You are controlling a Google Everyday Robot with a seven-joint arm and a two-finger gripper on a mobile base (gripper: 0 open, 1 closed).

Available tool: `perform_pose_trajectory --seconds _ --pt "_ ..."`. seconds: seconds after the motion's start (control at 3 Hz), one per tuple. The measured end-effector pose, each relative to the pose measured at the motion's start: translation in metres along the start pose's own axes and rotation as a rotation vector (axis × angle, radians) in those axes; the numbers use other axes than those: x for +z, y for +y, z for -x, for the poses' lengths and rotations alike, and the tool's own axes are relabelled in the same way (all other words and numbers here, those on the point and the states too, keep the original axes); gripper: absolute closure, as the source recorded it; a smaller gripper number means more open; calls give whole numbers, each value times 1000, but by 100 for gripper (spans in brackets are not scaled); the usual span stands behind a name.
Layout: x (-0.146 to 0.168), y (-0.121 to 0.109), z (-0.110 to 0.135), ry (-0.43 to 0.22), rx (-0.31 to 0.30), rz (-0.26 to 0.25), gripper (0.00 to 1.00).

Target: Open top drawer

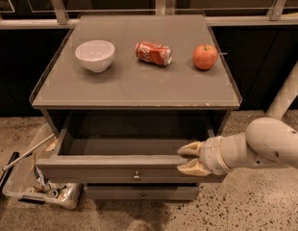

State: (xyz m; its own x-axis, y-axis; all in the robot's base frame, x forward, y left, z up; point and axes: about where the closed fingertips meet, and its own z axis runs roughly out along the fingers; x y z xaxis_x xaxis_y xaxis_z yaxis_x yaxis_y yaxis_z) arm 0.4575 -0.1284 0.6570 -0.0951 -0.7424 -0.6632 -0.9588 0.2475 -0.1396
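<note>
- The top drawer (115,166) is sitting pulled well out from under the bench (134,88), its deep grey box showing bare; I'm judging the opening to be nearly or wholly done.
- The gripper (191,158) is hanging at the right end of the drawer's front panel; its jaws are straddling the upper rim, one tan tip inside the box and one on the outer face, and they are looking to be letting go of that rim rather than the knob (136,176).
- That hold was making sense to me: the rim is giving a long flat edge to pull on, whereas the small round metal knob at centre is offering little to grab.
- The smooth white arm (269,146) is reaching in low from the right, roughly level with the panel, so a pull would be running along the drawer's slide.
- On the matte grey bench top a glossy white bowl (94,55) is standing upright; a dented red can (154,53) is lying on its side; a round reddish apple (205,57) is resting to the right; all three are well apart.
- A shallower grey drawer (139,192) is showing shut below; a clear plastic bin (24,186) of clutter is sitting on the speckled floor (254,201) to the left.
</note>
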Motion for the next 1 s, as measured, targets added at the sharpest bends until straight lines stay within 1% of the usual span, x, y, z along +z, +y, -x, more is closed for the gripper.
perform_pose_trajectory --seconds 0.33,0.67,1.0 --pt "4 11 -13 -13 37 16 12" --pt "5 20 -17 -23 54 31 17" --pt "-1 34 -22 -30 73 34 40"
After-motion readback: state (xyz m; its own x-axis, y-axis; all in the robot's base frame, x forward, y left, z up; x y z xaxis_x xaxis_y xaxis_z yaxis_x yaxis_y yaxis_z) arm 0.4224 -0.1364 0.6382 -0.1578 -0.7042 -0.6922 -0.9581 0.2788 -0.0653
